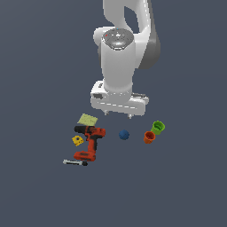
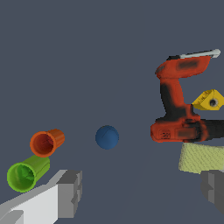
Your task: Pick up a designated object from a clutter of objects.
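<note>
You are at the approach step: the white parallel-jaw gripper hangs above the floor with fingers apart and empty, so next centre and lower it over the small dark blue smooth ball lying alone between the red-and-black power drill and the orange cup.

Blue ball between power drill and orange cup, gripper above, fingers apart

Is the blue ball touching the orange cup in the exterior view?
No, the blue ball lies apart from the orange cup, with bare floor between them.
</note>
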Available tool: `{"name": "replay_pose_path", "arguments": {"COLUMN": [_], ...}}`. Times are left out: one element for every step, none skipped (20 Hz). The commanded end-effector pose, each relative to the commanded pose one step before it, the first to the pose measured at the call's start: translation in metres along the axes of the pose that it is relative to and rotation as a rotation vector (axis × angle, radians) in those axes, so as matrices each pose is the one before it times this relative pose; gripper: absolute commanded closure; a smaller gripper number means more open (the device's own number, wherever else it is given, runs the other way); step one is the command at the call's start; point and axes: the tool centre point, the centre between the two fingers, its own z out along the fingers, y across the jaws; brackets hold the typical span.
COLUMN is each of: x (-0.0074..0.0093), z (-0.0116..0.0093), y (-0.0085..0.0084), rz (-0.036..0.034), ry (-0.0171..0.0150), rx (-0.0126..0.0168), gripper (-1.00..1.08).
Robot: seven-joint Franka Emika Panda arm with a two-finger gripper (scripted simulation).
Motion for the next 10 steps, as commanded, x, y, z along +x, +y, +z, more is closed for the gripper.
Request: {"name": "replay_pose_path", "arguments": {"x": [0.00062,-0.00025,-0.00055,-0.00084,-0.00107,-0.00125,-0.00138,-0.00146,-0.00151,-0.00154], "z": [0.02492,0.01028,0.01024,0.01017,0.00971,0.00914,0.00857,0.008,0.00743,0.00688], "y": [-0.00704,-0.00274,-0.00264,-0.00251,-0.00228,-0.00204,-0.0018,-0.00158,-0.00137,-0.00119], "rz": [0.0462,0.01944,0.01941,0.01932,0.01853,0.01748,0.01645,0.01542,0.01441,0.01336], "ry": [0.0044,0.00221,0.00231,0.0024,0.00241,0.00237,0.00233,0.00227,0.0022,0.00212], "rx": [-0.00177,-0.00098,-0.00107,-0.00116,-0.00119,-0.00119,-0.00118,-0.00115,-0.00112,-0.00107], "gripper": [-0.92,-0.92,-0.92,-0.92,-0.92,-0.92,-0.92,-0.92,-0.92,-0.92]}}
